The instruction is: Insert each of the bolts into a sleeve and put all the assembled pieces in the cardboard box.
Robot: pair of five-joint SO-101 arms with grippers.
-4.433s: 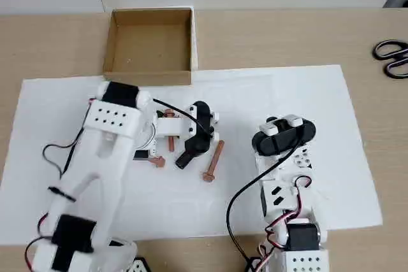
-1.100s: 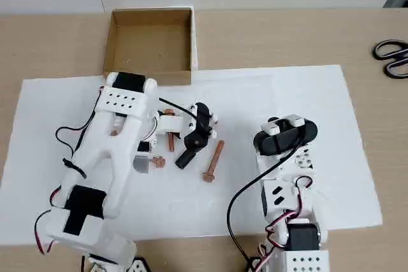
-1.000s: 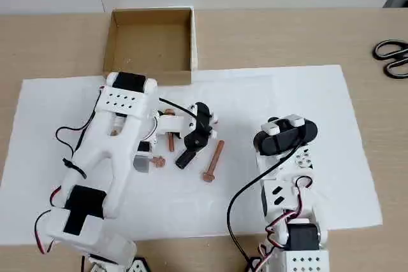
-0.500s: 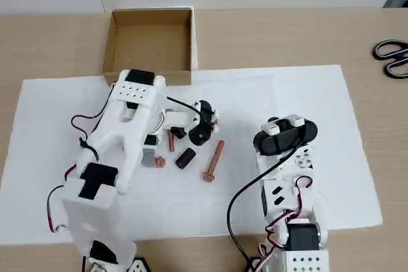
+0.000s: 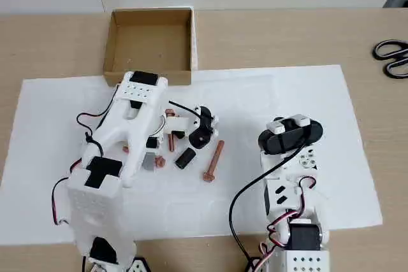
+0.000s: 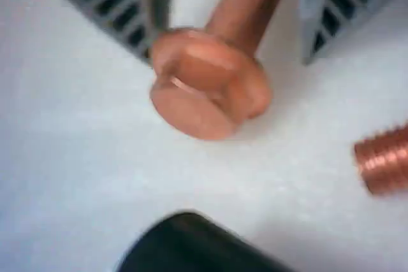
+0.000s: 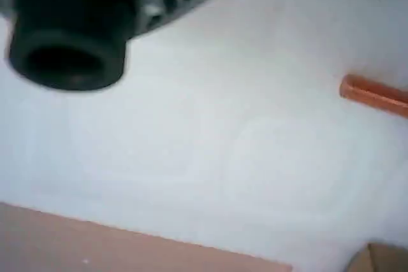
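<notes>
Since its arm swung off the loose sleeve (image 5: 185,158), left claw (image 6: 233,11) gapes astride bolt (image 6: 210,87) | right claw (image 7: 89,17) clamps black sleeve (image 7: 67,55).

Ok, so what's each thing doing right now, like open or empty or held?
cardboard box: open, empty.
left claw: open, straddling a bolt lying down.
right claw: shut on a black sleeve, its hole empty.
loose bolt: lying on the paper, no sleeve.
loose sleeve: lying on the paper.
</notes>
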